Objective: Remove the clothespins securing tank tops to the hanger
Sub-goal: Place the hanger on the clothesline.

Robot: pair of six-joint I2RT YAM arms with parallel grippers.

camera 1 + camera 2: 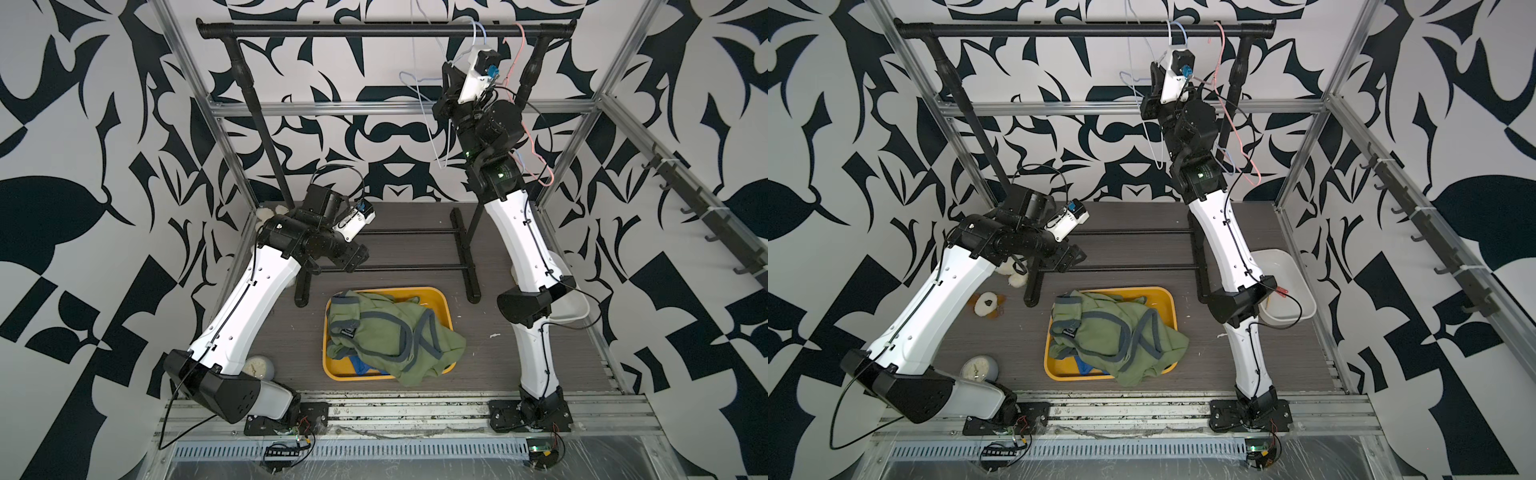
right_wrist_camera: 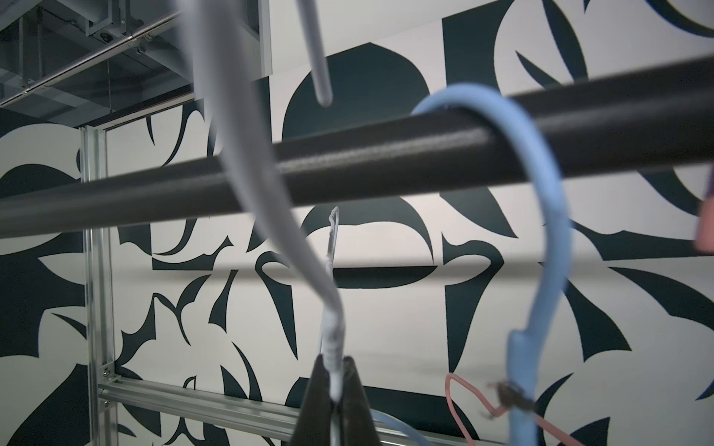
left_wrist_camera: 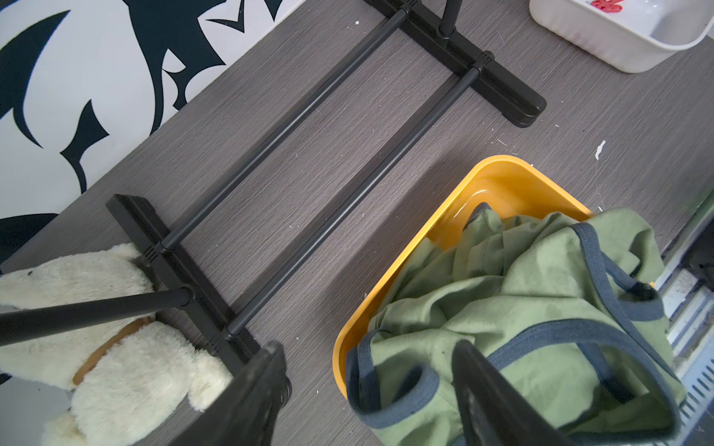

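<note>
Up at rail, right fingers pinch white hanger neck; left fingers wide above tank tops in yellow bin

Hangers: three on the far rail: white hanger, blue hanger, pink hanger.
Bins: two: yellow bin centre, white bin right.
Tank tops: olive tank tops heaped, number unclear; blue tank top, one.
Clothespins: red clothespin, one showing.
Clock: one, near left.

No legible text; black label on tank top too small
</note>
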